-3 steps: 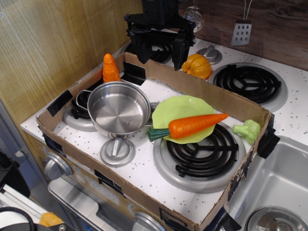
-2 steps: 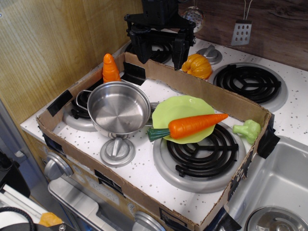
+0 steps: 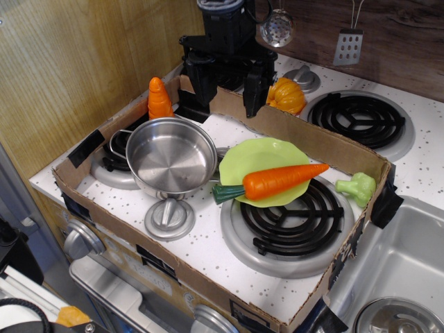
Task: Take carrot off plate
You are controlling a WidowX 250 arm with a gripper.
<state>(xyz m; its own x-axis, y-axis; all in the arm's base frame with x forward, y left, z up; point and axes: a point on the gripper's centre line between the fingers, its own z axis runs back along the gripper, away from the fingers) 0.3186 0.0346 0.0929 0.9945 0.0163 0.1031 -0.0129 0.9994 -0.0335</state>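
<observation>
- We see the carrot (image 3: pixel 277 181) lying across the plate (image 3: pixel 260 154), its pointed tip to the right, its dark green stem end off the rim on the left side, near the steel pot (image 3: pixel 171 157).
- The plate sits partly on the front burner (image 3: pixel 288 225), inside a cardboard tray (image 3: pixel 305 135) that covers the front part of the toy stove (image 3: pixel 423 163).
- The gripper (image 3: pixel 225 87) is black and hangs above the back wall of the tray, well apart from the carrot. Its two fingers (image 3: pixel 253 90) are spread wide, w/ nothing between them.
- The pot is empty and stands just left of the plate; we cannot tell if they touch.
- A round stove knob is in front of the pot, on the white speckled top.
- A ridged orange cone toy (image 3: pixel 159 98) stands upright at the back left corner of the tray.
- An orange pumpkin (image 3: pixel 286 95) sits behind the tray wall, just right of the gripper.
- A green broccoli (image 3: pixel 356 187) rests at the right side, approx. at the burner edge.
- A sink (image 3: pixel 399 270) is at the bottom right.
</observation>
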